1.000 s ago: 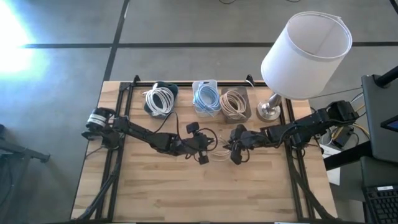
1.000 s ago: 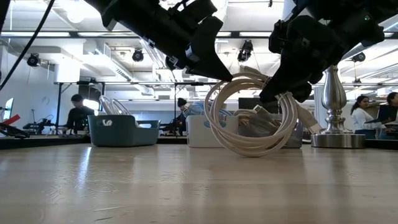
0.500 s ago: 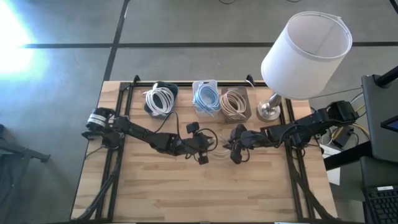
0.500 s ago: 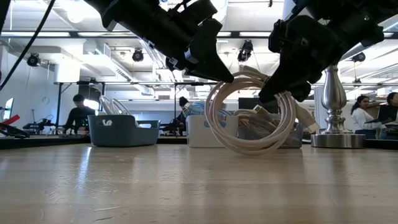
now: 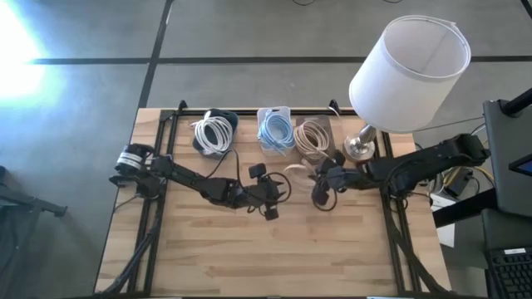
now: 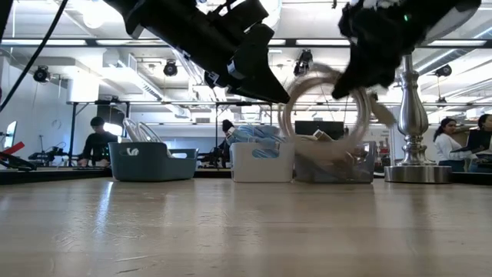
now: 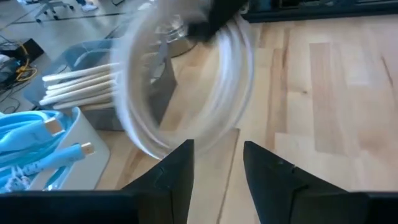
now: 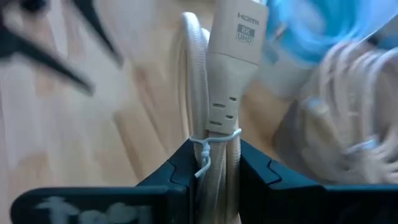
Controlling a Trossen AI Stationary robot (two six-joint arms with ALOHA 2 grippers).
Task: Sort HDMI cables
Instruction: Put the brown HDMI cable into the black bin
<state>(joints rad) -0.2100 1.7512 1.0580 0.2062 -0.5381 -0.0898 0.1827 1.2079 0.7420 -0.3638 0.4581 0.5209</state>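
A beige HDMI cable coil hangs in the air above the table's middle, and my right gripper is shut on it. The high view shows this coil just in front of the bins. My left gripper stands open next to the coil on its left, with nothing between its fingers. At the far edge three bins stand in a row. A dark bin holds white coils, a pale bin holds light blue coils, and a brown bin holds beige coils. My right gripper pinches the coil's bundled strands between its two fingers, at the white tie just below the plug. The fingers come from above, slanting in from the table's right. The coil hangs on edge below them, clear of the table.
A lamp with a white shade stands at the far right, its metal base beside the brown bin. Bare wood lies toward the table's near edge. People sit in the room beyond the table.
My left gripper has opened and let go of the beige coil, staying where it was. My right gripper has risen and gone toward the table's far right, toward the brown bin. It has carried the coil up from low over the table.
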